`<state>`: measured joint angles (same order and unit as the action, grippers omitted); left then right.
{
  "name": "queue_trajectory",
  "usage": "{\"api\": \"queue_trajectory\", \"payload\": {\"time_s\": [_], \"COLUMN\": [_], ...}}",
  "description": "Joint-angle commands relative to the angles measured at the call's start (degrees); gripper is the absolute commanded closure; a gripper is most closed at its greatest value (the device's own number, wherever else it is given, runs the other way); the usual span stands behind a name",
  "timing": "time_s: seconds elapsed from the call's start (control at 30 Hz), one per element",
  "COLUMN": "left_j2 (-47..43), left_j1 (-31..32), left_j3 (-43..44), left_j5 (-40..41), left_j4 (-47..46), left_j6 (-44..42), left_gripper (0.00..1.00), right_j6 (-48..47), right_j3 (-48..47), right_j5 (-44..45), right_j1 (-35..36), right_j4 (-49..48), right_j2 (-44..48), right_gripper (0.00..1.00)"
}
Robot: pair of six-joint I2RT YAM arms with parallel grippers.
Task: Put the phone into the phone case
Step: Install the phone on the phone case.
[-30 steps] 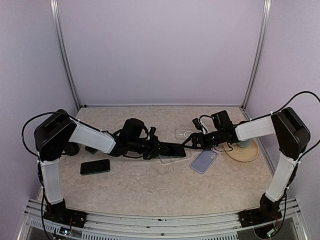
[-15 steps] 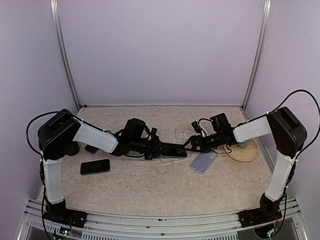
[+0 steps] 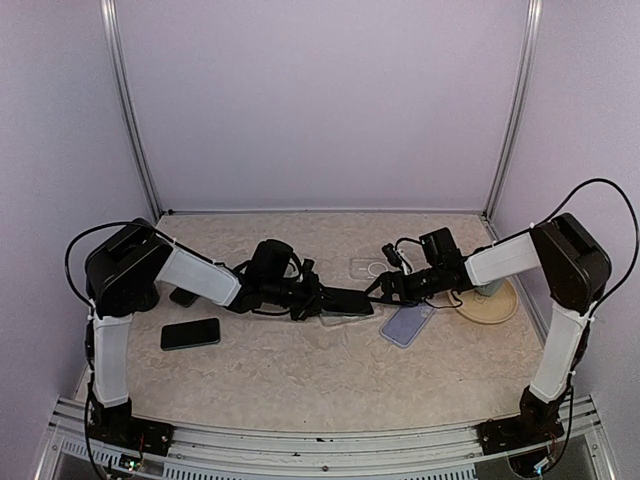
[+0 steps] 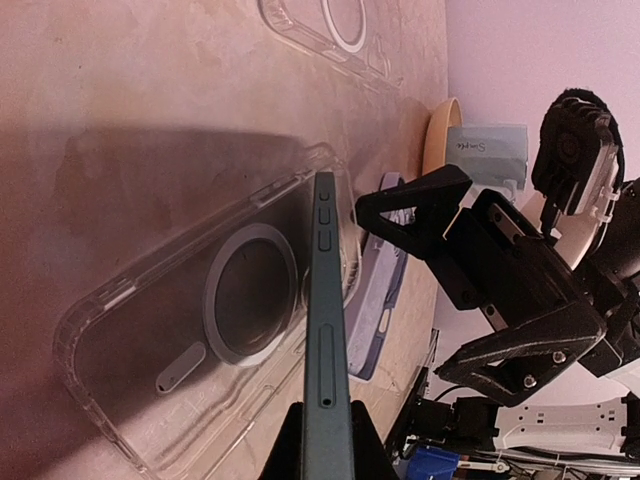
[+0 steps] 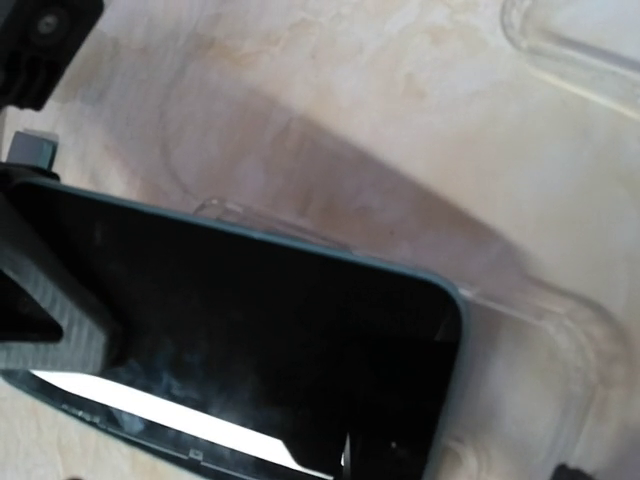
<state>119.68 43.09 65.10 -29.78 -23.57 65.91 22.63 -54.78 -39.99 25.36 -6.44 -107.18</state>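
Phone (image 4: 325, 300) over case (image 4: 150, 330), centre; spare phone (image 3: 190, 333) left, spare case (image 3: 407, 323) right.

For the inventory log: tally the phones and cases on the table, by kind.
Phones: 2 (held phone in left gripper, black phone lying loose)
Cases: 3 (near clear case, far clear case, lilac case)
Total: 5

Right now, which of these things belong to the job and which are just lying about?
In the job: the dark phone, gripped by the left tool; the clear case lying under it; the right tool, open by the phone's far end.

Lying about: the second black phone; the lavender case; the other clear case; the tan dish.
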Motion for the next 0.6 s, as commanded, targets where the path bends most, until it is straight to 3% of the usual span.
{"api": "queue_trajectory", "payload": {"time_s": [0.0, 0.57], "left_j2": [1.03, 2.82], "left_j1": [-0.35, -0.38], "left_j3": [2.20, 1.91], "left_j5": [-1.33, -3.69], "left_j4": [-4.20, -6.69], "left_j6": [0.68, 4.99], "left_gripper": [1.00, 1.00], "right_j6": [0.09, 0.81], "right_j3": [0.72, 0.05], "right_j5": [-1.14, -1.25], "right_j1": [-0.03, 3.19], "right_j4": [-1.46, -2.79], "right_j2": [-1.52, -4.08], "right_gripper": [0.00, 0.00]}}
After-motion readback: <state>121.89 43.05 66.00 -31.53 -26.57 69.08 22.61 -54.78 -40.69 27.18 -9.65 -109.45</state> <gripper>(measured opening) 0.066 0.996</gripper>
